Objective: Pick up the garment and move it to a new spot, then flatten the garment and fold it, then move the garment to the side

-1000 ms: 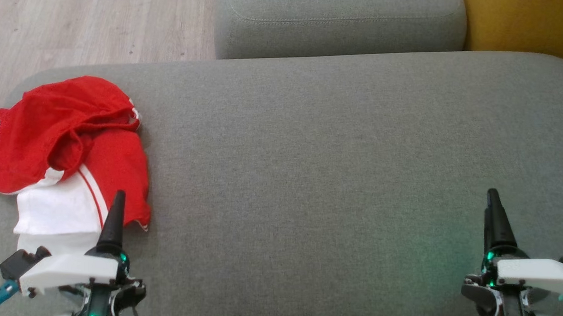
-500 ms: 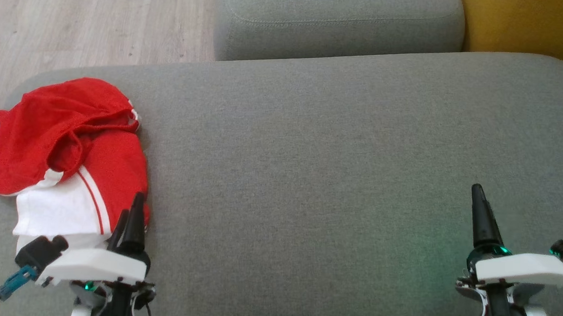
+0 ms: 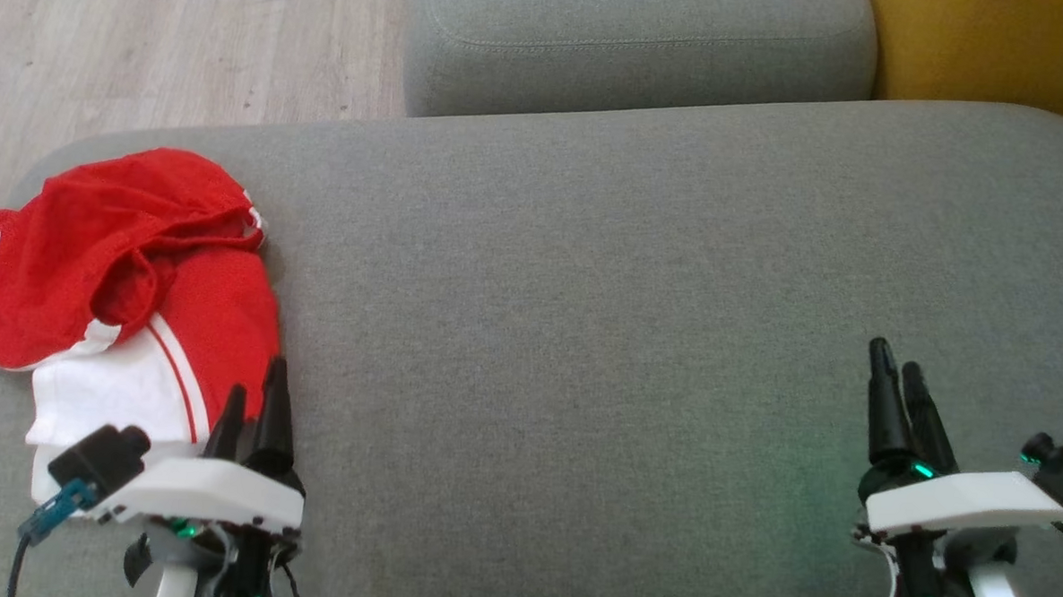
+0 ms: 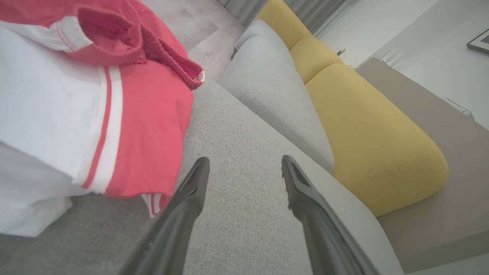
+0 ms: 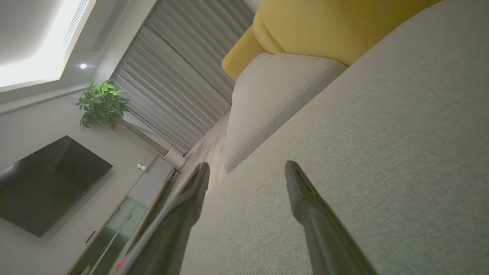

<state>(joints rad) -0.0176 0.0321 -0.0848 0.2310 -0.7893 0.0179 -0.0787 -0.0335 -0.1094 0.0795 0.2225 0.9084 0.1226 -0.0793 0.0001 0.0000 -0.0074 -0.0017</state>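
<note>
Head view: red & white garment (image 3: 129, 263) lies crumpled at the left end of the grey sofa seat (image 3: 586, 292). My left hand (image 3: 257, 378) hangs at its near edge, my right hand (image 3: 896, 357) well apart over bare fabric. L wrist view: left fingers (image 4: 191, 191) spread, empty, just beside the garment's red hem. R wrist view: right fingers (image 5: 305, 198) spread, holding nothing, above the seat.

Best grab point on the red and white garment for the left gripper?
Probably its red hem corner, nearest the left gripper: it juts out at the pile's edge. Approach low from the bare grey cushion side, jaws straddling the edge.
</note>
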